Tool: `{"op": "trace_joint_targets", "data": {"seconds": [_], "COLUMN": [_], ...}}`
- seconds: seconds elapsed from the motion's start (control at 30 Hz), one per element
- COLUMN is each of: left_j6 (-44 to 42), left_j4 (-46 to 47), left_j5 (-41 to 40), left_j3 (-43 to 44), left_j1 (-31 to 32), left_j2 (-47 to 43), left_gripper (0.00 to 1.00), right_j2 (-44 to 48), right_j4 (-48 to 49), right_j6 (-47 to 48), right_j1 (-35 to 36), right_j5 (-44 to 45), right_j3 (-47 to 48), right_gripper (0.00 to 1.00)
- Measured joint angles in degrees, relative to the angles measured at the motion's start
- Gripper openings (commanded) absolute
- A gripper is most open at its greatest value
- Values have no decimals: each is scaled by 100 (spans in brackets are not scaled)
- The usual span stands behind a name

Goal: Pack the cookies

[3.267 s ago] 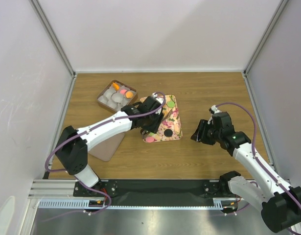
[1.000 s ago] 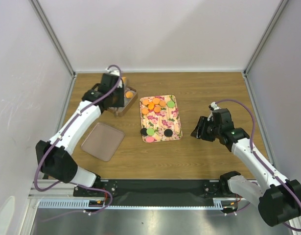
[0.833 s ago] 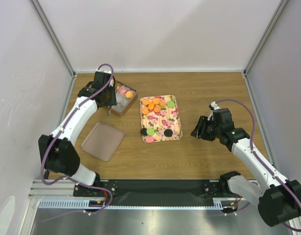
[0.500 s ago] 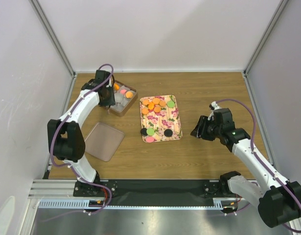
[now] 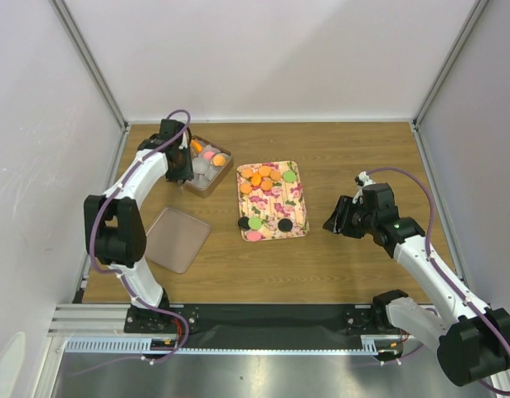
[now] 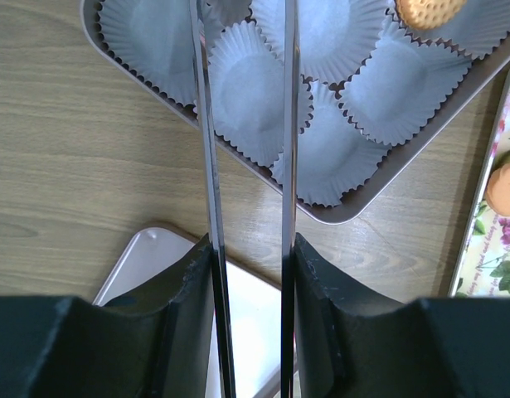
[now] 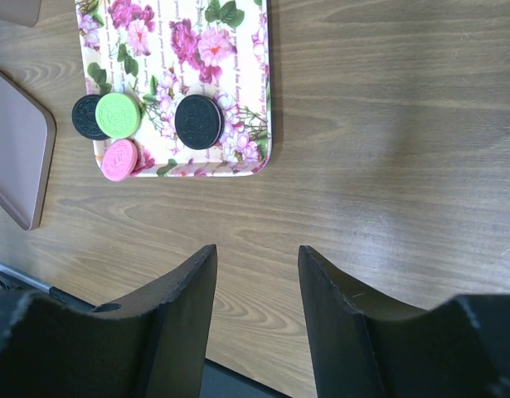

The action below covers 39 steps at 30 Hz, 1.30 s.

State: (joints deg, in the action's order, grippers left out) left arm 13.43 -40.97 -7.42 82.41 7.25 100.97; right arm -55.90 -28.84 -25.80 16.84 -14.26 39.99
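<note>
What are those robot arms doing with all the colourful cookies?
They're packing cookies into a box of paper cups. The left gripper, holding long thin metal tongs, is over the box, which has a few cookies in it. Most cookies sit on the flowery tray. The right gripper hovers open beside the tray, holding nothing.

Robot lab test cell, not a home or kitchen. White panel walls (image 5: 263,58) close three sides, framed in aluminium extrusion posts (image 5: 89,62). Wood-grain tabletop (image 5: 354,157) is the work surface. Left arm (image 5: 140,177) and right arm (image 5: 429,269) bolt to a black base plate (image 5: 271,315) at the near edge, with slotted cable duct (image 5: 97,344) alongside and purple cables (image 5: 178,111) looped over the links. Bare metal bench (image 5: 263,377) sits in front. The only household items are a floral tray (image 5: 271,199) with cookies (image 5: 256,178), a plain empty tray, a box (image 5: 201,191) of paper cups (image 5: 201,166) and metal tongs.
</note>
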Motion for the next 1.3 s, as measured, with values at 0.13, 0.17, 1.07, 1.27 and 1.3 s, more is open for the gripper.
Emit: {"op": "trace_joint_targets", "data": {"seconds": [0.13,0.17,1.07,1.27,1.3], "left_j6": [0,0,2,2,2], "left_j4": [13,20,96,101,101], "left_j5": [37,50,382,420,422], "left_j3": [0,0,22,22,22], "left_j1": [-17,-28,-256,-258,-258], "left_j2": [103,114,170,170,170], "left_gripper": [42,42,48,50,50], "right_j2": [0,0,0,0,0], "right_j4": [0,0,2,0,0], "right_j6": [0,0,0,0,0], "right_j1": [-4,-4,-7,-7,-7], "right_j5": [0,0,2,2,2], "right_j3": [0,0,0,0,0], "right_gripper": [50,50,50,50,50]}}
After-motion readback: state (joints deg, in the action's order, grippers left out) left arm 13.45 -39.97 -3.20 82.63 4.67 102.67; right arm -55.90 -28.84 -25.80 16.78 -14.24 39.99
